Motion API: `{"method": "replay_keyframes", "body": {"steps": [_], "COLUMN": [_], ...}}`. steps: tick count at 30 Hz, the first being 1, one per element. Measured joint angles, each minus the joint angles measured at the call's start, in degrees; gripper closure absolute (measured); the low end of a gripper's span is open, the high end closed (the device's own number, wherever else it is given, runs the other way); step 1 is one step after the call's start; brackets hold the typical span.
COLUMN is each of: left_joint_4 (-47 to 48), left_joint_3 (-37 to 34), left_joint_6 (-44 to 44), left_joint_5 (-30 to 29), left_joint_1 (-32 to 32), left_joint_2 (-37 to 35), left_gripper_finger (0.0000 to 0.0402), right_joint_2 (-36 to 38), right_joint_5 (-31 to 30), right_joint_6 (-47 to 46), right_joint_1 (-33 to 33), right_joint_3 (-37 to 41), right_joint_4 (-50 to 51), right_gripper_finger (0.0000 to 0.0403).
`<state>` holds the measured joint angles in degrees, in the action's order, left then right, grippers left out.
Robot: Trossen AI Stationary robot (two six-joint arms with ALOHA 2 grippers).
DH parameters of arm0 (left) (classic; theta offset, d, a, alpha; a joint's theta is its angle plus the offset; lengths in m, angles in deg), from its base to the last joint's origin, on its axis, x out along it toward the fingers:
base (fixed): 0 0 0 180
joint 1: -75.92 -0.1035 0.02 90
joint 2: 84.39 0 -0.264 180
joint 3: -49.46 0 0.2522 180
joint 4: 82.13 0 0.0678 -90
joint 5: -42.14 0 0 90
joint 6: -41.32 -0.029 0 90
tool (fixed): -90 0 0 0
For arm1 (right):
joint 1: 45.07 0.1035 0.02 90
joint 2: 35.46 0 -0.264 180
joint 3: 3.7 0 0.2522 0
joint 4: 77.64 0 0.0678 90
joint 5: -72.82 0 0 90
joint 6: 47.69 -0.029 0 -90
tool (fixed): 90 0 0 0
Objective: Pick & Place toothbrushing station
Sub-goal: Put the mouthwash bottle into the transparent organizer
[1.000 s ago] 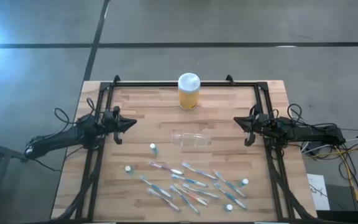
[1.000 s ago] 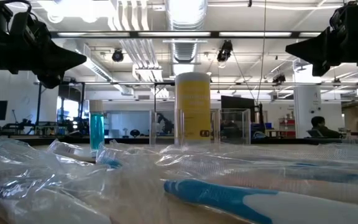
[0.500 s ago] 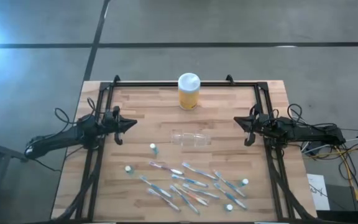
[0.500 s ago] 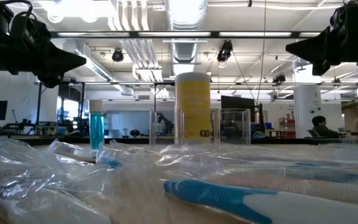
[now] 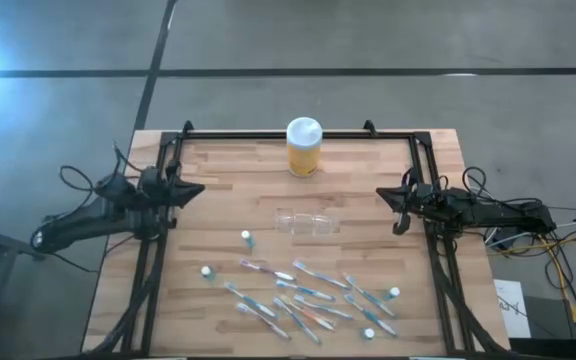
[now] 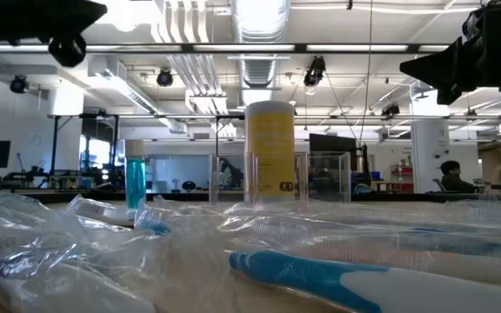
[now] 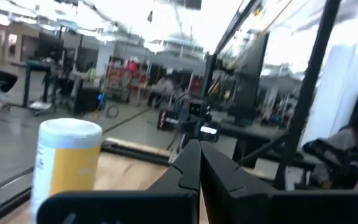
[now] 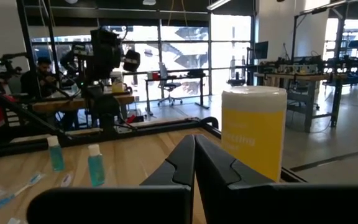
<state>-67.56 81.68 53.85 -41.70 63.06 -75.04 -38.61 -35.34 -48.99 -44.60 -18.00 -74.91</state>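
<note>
The see-through holder stands on the wooden table's middle, with nothing in it that I can see; its clear walls show in the low view. Several thin blue, pink and white toothbrushes lie loose on the near half, one close up in the low view. Small white-capped tubes stand among them. My left gripper is shut and empty at the table's left edge, high above it. My right gripper is shut and empty at the right edge.
A taller yellow jar with a white lid stands at the far edge's middle, behind the holder. A black frame runs along the table's far, left and right sides. Clear wrappers lie among the brushes.
My left gripper has drawn back toward the table's left edge and risen; in the low view it now stands near the picture's top. It stays shut. The right arm and the things on the table have kept still.
</note>
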Motion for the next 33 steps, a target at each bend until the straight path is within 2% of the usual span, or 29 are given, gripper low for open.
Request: {"method": "replay_keyframes", "body": {"steps": [8,12,16,25,33], "left_joint_4": [12.6,20.7,25.6,29.0,28.8], "left_joint_3": [14.7,21.2,25.3,25.4,23.9], "left_joint_6": [-3.1,-3.3,-4.2,-10.5,-11.1], "left_joint_5": [-2.2,-5.2,-5.3,-5.2,-5.2], "left_joint_1": [0.0,0.0,0.0,0.0,0.0], "left_joint_2": [13.3,17.4,20.2,22.5,27.7], "left_gripper_finger": [0.0398,0.0397,0.0399,0.0399,0.0392], "right_joint_2": [0.0,0.0,0.0,0.0,0.0], "right_joint_5": [0.0,0.0,0.0,0.0,0.1], "right_joint_6": [0.0,0.0,0.9,0.8,0.3], "right_joint_1": [0.0,0.0,0.0,0.0,0.0], "right_joint_3": [0.0,0.0,0.0,0.0,0.0], "right_joint_4": [0.1,0.1,0.1,-0.5,-0.3], "right_gripper_finger": [0.0394,0.0394,0.0394,0.0394,0.0394]}}
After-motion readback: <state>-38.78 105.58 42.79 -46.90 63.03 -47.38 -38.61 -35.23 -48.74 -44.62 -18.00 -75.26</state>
